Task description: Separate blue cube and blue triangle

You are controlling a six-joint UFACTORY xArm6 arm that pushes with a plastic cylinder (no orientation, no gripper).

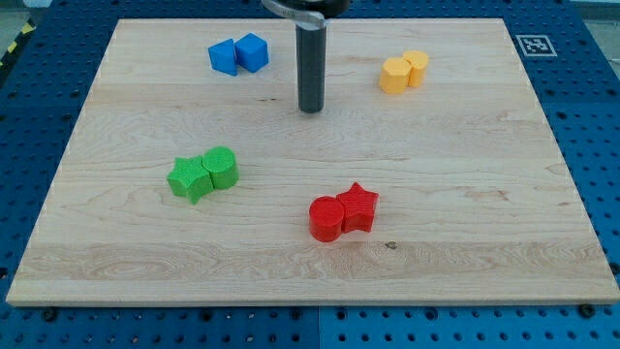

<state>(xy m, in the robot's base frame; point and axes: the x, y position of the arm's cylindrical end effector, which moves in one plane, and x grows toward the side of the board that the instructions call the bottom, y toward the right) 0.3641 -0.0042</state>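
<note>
Two blue blocks touch each other near the view's top left of the wooden board: the blue cube [253,50] on the right and the blue triangle [224,57] on the left. My rod comes down from the top centre and my tip [310,110] rests on the board, to the right of and a little below the blue pair, about a block's width or more away from the cube. It touches no block.
Two yellow blocks [403,72] touch at the top right. A green star [189,177] and green cylinder [221,167] sit at the left centre. A red cylinder [326,218] and red star [358,206] sit at the bottom centre. The board's edge [291,301] borders a blue perforated table.
</note>
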